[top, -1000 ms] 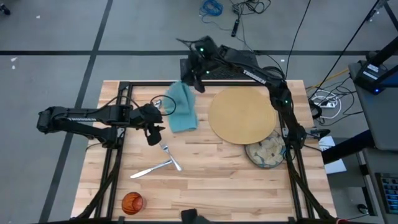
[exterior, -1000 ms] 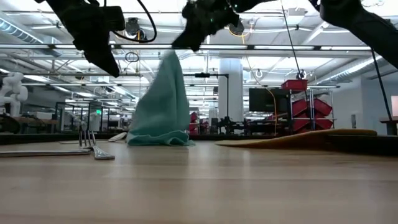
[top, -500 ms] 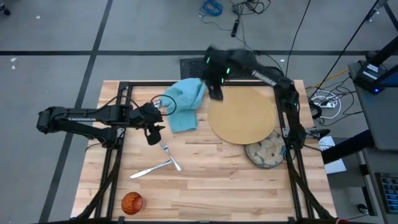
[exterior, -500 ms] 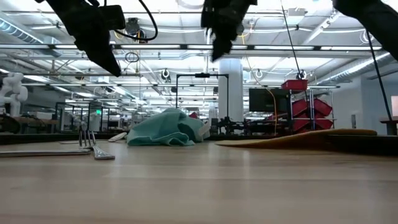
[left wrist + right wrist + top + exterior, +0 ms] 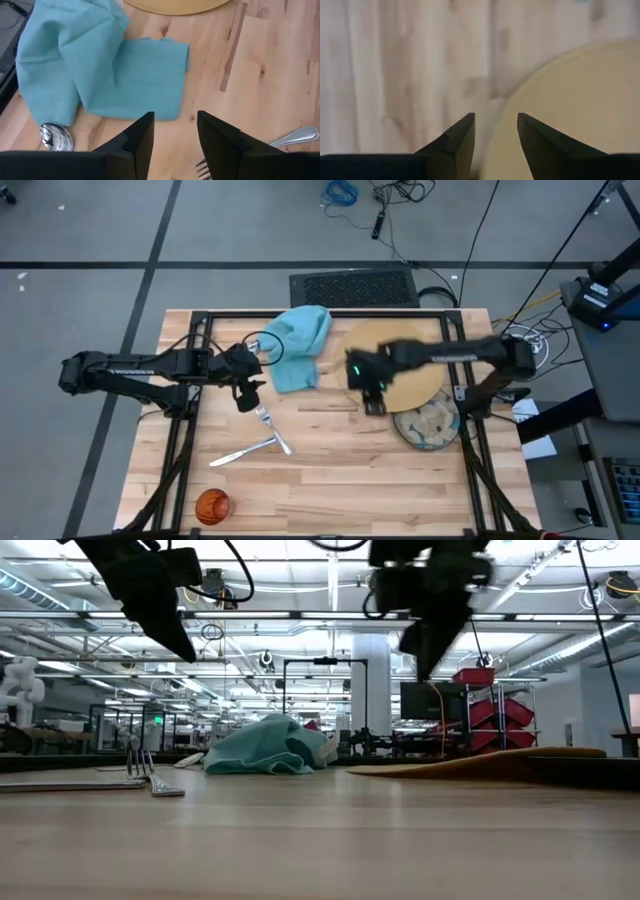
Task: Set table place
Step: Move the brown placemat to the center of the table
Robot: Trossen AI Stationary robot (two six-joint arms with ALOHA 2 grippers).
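The spoon [image 5: 56, 137] shows only as a bowl poking out from under the napkin's edge in the left wrist view; its handle is covered. In the same view only the tips of the fork's tines and the end of one handle show beside the left arm's own fingers. The right arm lies across the mat [image 5: 400, 352] in the high view and hides a band of it. The right gripper [image 5: 372, 395] is blurred there, so from above its spread is hard to judge. In the low view the mat reads only as a thin tan edge, and the bowl and cup cannot be made out.

The counter [image 5: 340, 480] is light butcher-block with black frame rails. The round tan mat lies toward 1 o'clock on it, with the patterned glass bowl [image 5: 428, 426] at about 4 o'clock, touching or just overlapping the mat's rim. The teal napkin [image 5: 296, 352] lies crumpled at about 11 o'clock, one flat corner spread toward the centre. The fork [image 5: 271, 427] and knife [image 5: 238, 451] cross each other left of centre, and the small orange cup [image 5: 212, 506] stands at 7 o'clock near the front edge.

The left gripper [image 5: 246, 392] hangs above the counter between napkin and fork, jaws apart and holding nothing. The right gripper hangs over the mat's inner edge, jaws apart and empty.
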